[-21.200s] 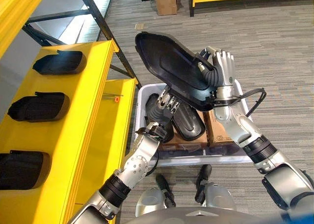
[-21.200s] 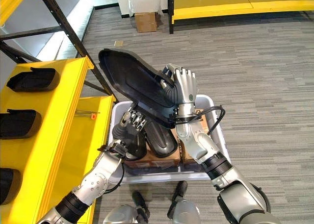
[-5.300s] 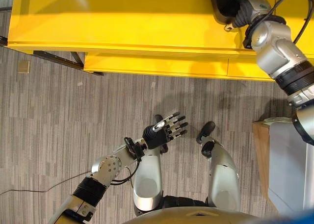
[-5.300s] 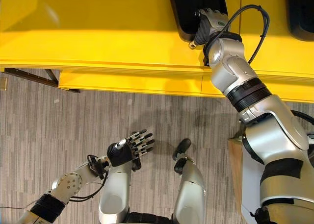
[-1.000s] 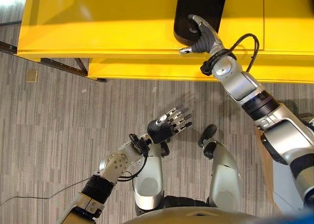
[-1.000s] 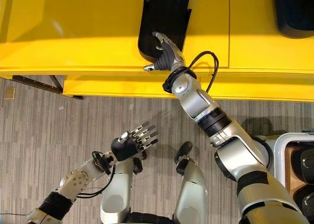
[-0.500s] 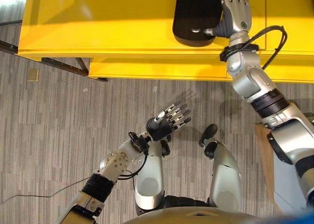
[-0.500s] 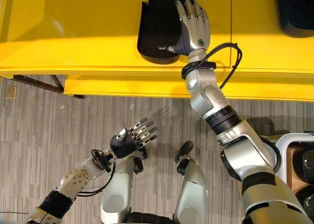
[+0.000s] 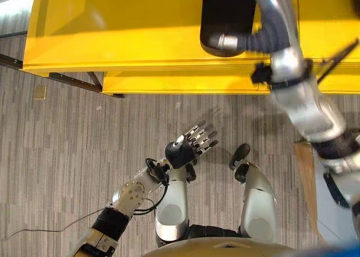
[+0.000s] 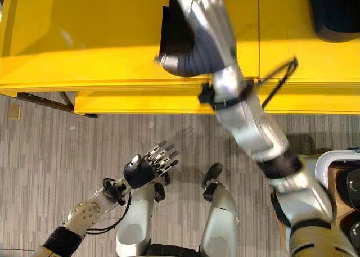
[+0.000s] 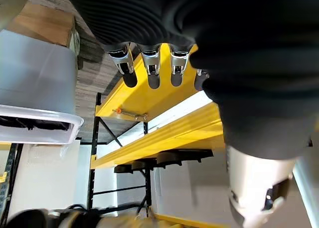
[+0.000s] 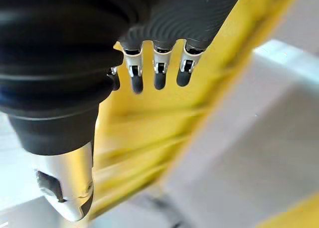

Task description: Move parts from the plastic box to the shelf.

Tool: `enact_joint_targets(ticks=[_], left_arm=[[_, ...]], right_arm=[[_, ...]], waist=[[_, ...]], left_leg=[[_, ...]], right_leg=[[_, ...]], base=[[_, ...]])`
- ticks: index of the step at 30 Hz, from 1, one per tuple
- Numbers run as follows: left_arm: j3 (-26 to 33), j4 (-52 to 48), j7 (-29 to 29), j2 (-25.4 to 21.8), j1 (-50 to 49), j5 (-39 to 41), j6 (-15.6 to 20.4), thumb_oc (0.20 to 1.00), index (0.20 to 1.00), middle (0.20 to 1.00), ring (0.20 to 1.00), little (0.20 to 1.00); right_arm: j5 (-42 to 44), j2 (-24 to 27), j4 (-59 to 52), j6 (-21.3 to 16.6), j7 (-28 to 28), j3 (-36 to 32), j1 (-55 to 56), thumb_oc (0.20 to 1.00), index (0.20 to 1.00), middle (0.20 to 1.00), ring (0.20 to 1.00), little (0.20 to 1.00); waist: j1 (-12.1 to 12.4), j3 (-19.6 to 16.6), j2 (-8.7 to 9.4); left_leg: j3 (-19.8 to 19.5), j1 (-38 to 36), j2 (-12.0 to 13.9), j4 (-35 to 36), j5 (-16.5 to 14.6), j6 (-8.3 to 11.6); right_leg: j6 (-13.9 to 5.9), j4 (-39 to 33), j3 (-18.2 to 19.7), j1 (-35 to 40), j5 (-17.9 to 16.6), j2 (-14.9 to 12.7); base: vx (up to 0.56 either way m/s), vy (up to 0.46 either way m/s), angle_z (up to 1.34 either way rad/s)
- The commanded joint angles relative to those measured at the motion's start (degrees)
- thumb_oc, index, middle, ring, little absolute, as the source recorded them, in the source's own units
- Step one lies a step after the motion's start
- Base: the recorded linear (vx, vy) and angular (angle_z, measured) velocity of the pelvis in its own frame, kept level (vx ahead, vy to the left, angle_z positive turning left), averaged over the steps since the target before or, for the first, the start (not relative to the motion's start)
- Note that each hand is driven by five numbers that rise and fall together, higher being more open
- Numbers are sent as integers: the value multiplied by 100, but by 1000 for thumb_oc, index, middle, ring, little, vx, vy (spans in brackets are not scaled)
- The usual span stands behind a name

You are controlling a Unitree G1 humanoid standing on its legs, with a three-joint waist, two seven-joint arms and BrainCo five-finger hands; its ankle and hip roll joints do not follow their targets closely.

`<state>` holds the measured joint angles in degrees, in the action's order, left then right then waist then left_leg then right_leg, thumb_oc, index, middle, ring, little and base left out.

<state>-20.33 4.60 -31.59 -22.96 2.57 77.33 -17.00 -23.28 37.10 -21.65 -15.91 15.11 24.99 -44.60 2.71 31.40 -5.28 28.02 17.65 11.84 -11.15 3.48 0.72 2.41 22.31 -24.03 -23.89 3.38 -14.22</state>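
Note:
A black moulded part (image 9: 225, 18) lies flat on the yellow shelf (image 9: 112, 26), near its front edge. My right hand (image 10: 205, 21) is open over the part's right side, blurred in motion; its straight fingers (image 12: 158, 73) hold nothing. Whether it touches the part I cannot tell. My left hand (image 9: 183, 150) hangs low over the floor with its fingers (image 11: 149, 68) spread, open and holding nothing. The plastic box (image 10: 326, 164) stands at the lower right, with more black parts (image 10: 354, 184) inside.
A second black part (image 10: 334, 12) lies further right on the same shelf. A lower yellow shelf level (image 9: 169, 80) juts out under the front edge. Grey striped carpet (image 9: 67, 144) stretches between me and the shelf.
My right hand has swung across to the part's right side, its arm now blurred. The part stays on the shelf. My left hand has moved from over the box to low over the floor.

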Motion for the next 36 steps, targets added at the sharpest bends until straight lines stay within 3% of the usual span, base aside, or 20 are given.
enact_joint_targets(ticks=[1, 2, 4, 5, 7, 8, 9, 17, 19, 21, 24, 36], left_arm=[[-315, -375, -452, 15, -272, -27, 485, 1000, 1000, 1000, 1000, 1000], [-317, -373, -454, 15, -273, -28, 487, 1000, 1000, 1000, 1000, 1000], [-313, -352, -519, -36, -383, -67, 795, 1000, 1000, 1000, 1000, 1000], [-315, -418, -559, -84, -469, -80, 875, 1000, 1000, 1000, 1000, 1000], [-315, -440, -573, -124, -512, -71, 928, 1000, 1000, 1000, 1000, 1000], [-311, -430, -590, -128, -528, -81, 943, 1000, 1000, 1000, 1000, 1000], [-310, -455, -635, -223, -582, -61, 1009, 1000, 1000, 1000, 1000, 1000], [-241, -351, -705, -415, -679, -128, 1119, 1000, 1000, 1000, 1000, 1000], [-183, -339, -702, -462, -689, -131, 1060, 1000, 1000, 1000, 1000, 1000], [-165, -372, -700, -474, -699, -151, 1010, 1000, 1000, 1000, 1000, 1000], [-117, -354, -661, -389, -646, -225, 901, 1000, 1000, 1000, 1000, 1000], [-107, -98, -878, -132, -454, -344, 625, 1000, 1000, 1000, 1000, 1000]], right_arm=[[763, 134, 163, -743, -575, -24, -432, 1000, 1000, 1000, 1000, 1000], [772, 136, 159, -744, -583, -30, -427, 1000, 1000, 1000, 1000, 1000], [1539, 90, -360, -983, -1637, 42, 25, 1000, 1000, 1000, 1000, 1000], [2109, 127, -580, -651, -2544, 240, 276, 1000, 1000, 1000, 1000, 1000], [2094, 181, -638, -508, -3093, 443, 411, 1000, 1000, 1000, 1000, 1000], [2124, 229, -638, -426, -3244, 568, 439, 1000, 1000, 1000, 1000, 1000], [2290, 451, -506, -78, -3320, 917, 575, 1000, 1000, 1000, 1000, 1000], [1327, 933, 547, -217, -3498, 1585, 787, 1000, 1000, 1000, 1000, 1000], [970, 1129, 820, -236, -3268, 1721, 724, 1000, 1000, 1000, 1000, 1000], [602, 1232, 1003, -291, -2653, 1771, 640, 1000, 1000, 1000, 1000, 1000], [293, 1172, 1200, -46, -1759, 1490, 503, 1000, 1000, 1000, 1000, 1000], [324, 624, 1574, -82, -1207, 1094, 126, 1000, 1000, 1000, 1000, 1000]], waist=[[33, -161, 78], [35, -161, 78], [-27, -161, 103], [-46, -161, 126], [-43, -161, 144], [-41, -161, 148], [-24, -161, 184], [99, -161, 328], [158, -161, 373], [188, -161, 384], [184, -161, 385], [174, -161, 294]], left_leg=[[-73, -187, 492, -161, -240, 497], [-72, -190, 492, -160, -240, 497], [-20, -156, 524, -187, -239, 517], [2, -140, 539, -197, -246, 513], [8, -124, 550, -205, -250, 503], [9, -120, 554, -205, -246, 498], [18, -113, 572, -215, -243, 490], [-35, -109, 596, -185, -207, 480], [-85, -117, 593, -167, -190, 485], [-123, -124, 586, -157, -180, 483], [-177, -112, 574, -180, -196, 479], [-230, -146, 520, -247, -269, 448]], right_leg=[[-756, 242, 166, 133, 204, -314], [-756, 241, 167, 135, 204, -313], [-773, 217, 176, 113, 194, -290], [-775, 193, 180, 104, 187, -281], [-776, 189, 170, 96, 185, -278], [-776, 183, 164, 101, 181, -277], [-769, 164, 130, 131, 190, -271], [-744, 88, 23, 241, 202, -228], [-736, 74, -14, 282, 198, -222], [-727, 55, -28, 315, 194, -210], [-723, 37, 14, 320, 183, -191], [-728, 37, 87, 339, 182, -195]], base=[[-15, 36, -15], [-16, 11, -10], [-48, 11, -18], [-54, 0, -16], [-35, -10, -7], [-43, -30, -2], [-40, -43, 1], [-17, -51, 3], [1, -72, 13], [9, -43, 4], [3, -6, 5], [5, 10, 0]])
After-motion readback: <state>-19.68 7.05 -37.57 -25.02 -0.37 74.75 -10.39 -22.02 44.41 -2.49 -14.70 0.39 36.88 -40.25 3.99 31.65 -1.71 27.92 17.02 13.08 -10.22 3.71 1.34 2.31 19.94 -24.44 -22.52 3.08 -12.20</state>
